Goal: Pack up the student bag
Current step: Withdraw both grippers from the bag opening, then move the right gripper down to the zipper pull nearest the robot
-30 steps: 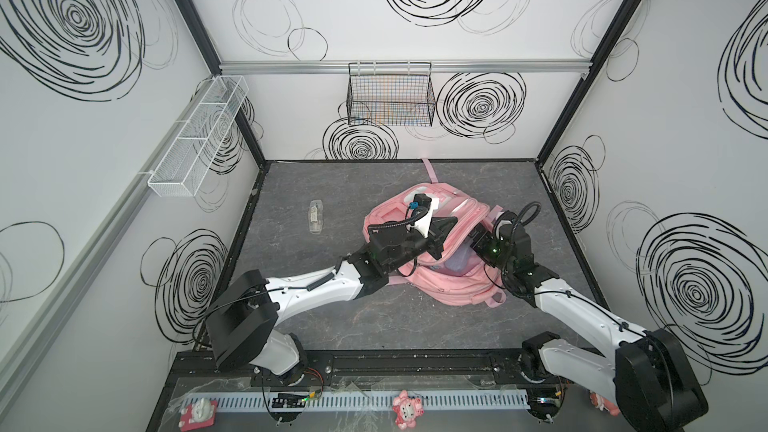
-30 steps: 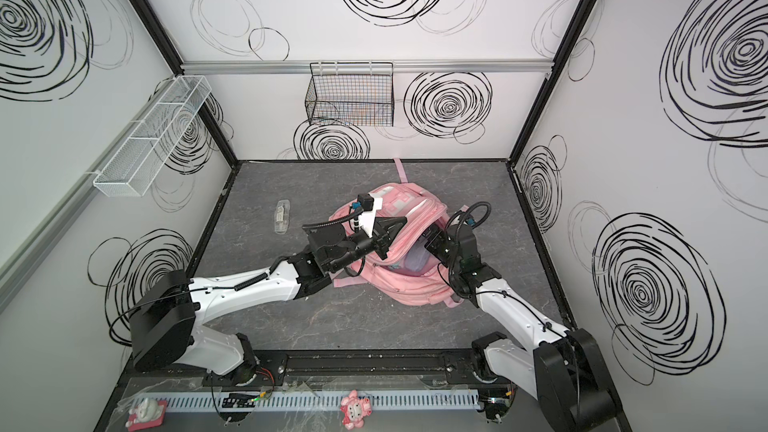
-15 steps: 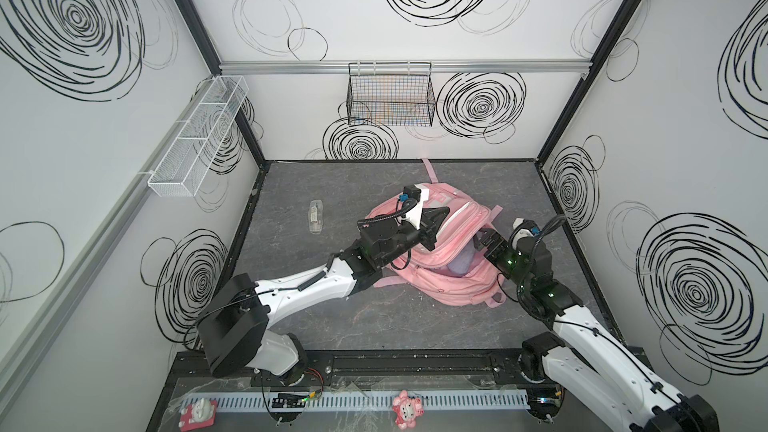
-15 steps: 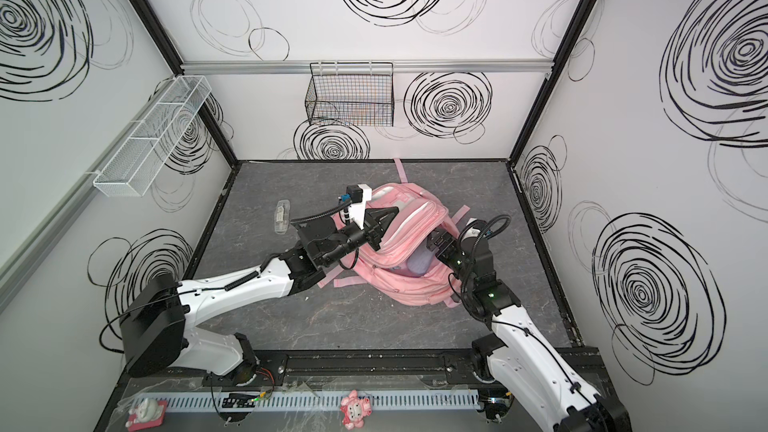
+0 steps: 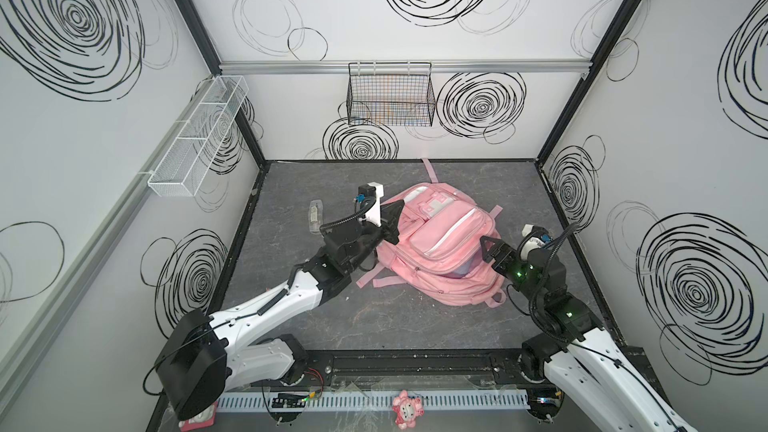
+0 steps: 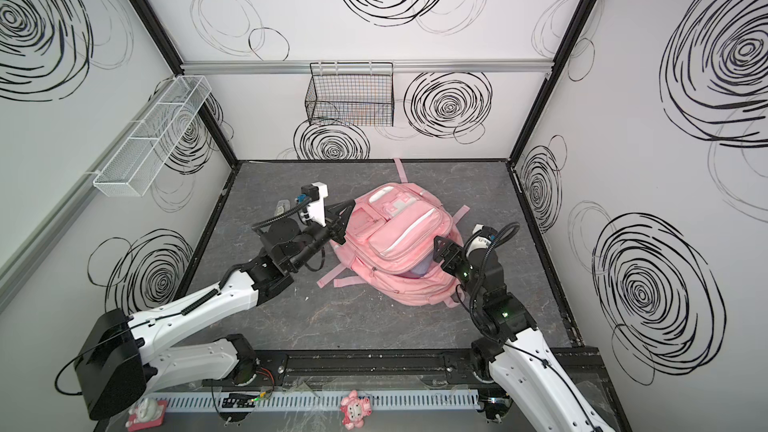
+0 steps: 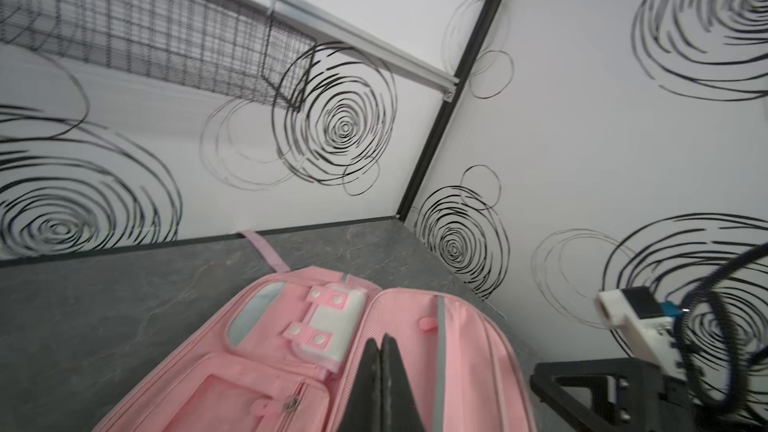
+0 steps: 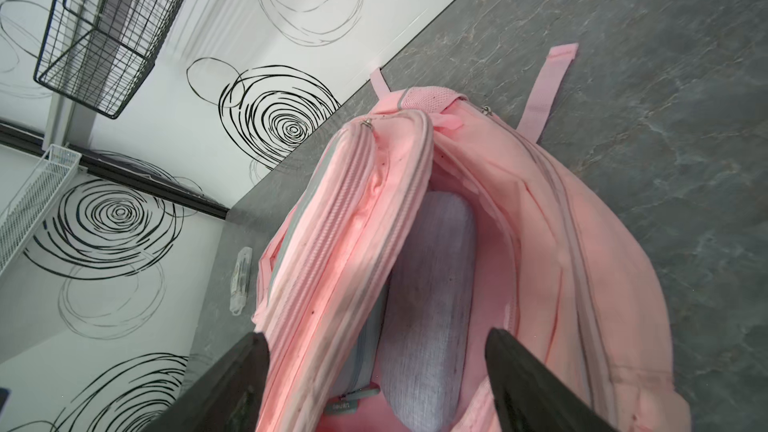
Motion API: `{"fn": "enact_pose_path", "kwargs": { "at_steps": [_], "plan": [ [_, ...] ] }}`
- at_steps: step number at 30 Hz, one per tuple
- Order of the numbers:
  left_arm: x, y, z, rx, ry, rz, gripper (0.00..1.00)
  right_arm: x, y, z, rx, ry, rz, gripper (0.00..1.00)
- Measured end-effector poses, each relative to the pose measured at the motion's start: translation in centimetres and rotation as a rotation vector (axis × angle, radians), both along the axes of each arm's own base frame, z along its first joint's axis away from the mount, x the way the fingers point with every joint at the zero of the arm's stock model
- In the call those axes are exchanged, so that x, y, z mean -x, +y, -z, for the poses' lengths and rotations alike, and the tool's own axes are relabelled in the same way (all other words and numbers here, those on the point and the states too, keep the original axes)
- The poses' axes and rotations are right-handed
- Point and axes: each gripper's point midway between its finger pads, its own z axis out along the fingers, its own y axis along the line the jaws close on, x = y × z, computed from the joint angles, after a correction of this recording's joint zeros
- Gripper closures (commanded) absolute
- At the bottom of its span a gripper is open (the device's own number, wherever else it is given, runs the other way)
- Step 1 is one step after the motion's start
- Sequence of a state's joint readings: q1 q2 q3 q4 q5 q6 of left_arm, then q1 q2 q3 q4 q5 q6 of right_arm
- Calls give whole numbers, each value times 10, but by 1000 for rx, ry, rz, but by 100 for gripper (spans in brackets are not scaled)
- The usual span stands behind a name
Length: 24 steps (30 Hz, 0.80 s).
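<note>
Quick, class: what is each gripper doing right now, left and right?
Left gripper: closed, nothing seen held.
Right gripper: open, empty, at the student bag opening.

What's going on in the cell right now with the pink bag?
The student bag lies on the grey table with its main compartment unzipped and a grey fabric case inside. The right gripper is open at the mouth of that compartment, holding nothing. The left gripper is shut in the air at the bag's left edge; no grip on the fabric shows. A clear plastic item lies on the table beside the bag.
</note>
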<state>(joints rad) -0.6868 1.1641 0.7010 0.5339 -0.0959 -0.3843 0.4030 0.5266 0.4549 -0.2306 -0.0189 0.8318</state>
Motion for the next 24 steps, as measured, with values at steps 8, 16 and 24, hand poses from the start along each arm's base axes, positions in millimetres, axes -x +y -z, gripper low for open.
{"fn": "enact_pose_path", "kwargs": {
  "at_steps": [8,16,24],
  "plan": [
    [-19,58,27,19,113,-186,100,11,29,-26,47,-38,-109,18],
    [-12,79,12,63,90,-236,100,22,84,-31,141,-27,-246,20],
    [-5,96,5,75,77,-278,100,49,159,-29,188,-44,-381,24]
  ]
}}
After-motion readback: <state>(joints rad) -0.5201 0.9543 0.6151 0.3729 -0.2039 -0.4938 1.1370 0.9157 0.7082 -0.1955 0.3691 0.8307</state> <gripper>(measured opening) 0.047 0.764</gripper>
